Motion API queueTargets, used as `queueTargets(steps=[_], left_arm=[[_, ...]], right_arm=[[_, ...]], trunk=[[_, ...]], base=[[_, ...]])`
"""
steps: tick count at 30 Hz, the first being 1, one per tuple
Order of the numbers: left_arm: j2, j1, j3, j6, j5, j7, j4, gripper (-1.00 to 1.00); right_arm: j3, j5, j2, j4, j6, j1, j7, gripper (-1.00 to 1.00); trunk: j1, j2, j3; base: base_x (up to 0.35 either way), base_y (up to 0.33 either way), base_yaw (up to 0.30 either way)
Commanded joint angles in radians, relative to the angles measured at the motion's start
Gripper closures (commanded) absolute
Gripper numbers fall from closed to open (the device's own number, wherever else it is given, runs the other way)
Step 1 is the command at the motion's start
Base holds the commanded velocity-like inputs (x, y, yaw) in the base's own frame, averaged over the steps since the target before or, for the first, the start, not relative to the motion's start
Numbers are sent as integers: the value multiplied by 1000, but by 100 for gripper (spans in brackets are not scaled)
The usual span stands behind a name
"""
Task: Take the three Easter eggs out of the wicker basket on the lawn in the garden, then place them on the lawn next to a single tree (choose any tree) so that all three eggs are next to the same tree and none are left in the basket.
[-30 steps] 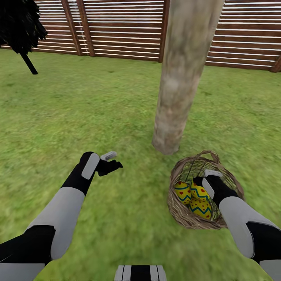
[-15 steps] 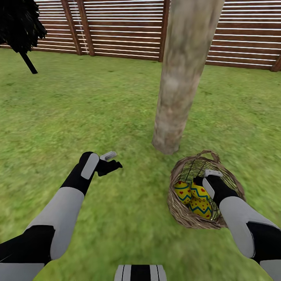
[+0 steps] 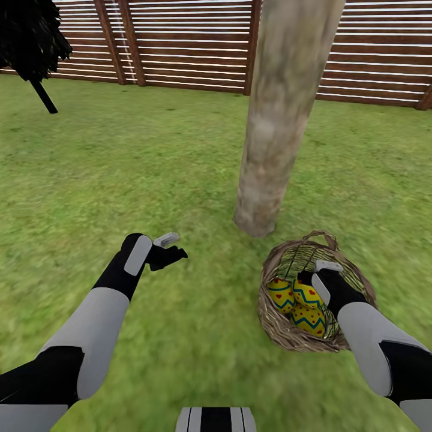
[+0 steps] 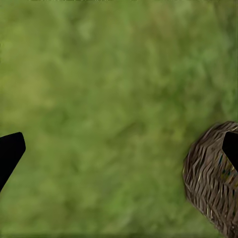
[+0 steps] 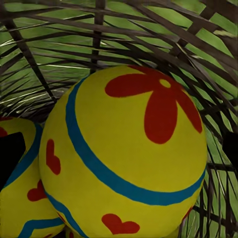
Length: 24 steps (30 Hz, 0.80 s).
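A wicker basket [image 3: 312,294] holding three Easter eggs [image 3: 300,303] sits on the lawn [image 3: 150,168], just near the tree [image 3: 282,114]; the right gripper [image 3: 312,273] reaches inside around one egg, fingers spread; the left gripper [image 3: 171,247] hovers released.

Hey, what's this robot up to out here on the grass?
It is starting to empty a wicker basket that sits on the lawn just beside a tree trunk. The right end effector is reaching down inside the basket, right over the three Easter eggs, which all lie in it. The right wrist view shows one egg very close, between the fingers, but no grip can be confirmed. The left end effector hovers open over bare grass, holding nothing.
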Motion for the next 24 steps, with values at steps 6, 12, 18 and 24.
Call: queueTargets(steps=[6,12,18,24], left_arm=[[-1,0,2,3,11,10,0,-100],[-1,0,2,3,11,10,-1,-100],[-1,0,2,4,11,10,-1,-100],[-1,0,2,4,10,10,-1,-100]], right_arm=[[0,-8,-1,-2,0,0,-5,-100],[0,-7,-13,-1,0,0,-5,-100],[0,-8,-18,-1,1,0,-5,-100],[0,-9,-17,-2,3,0,-6,-100]], trunk=[[0,0,-1],[0,0,-1],[0,0,-1],[0,0,-1]], base=[[0,0,0],[0,0,0],[0,0,0],[0,0,0]])
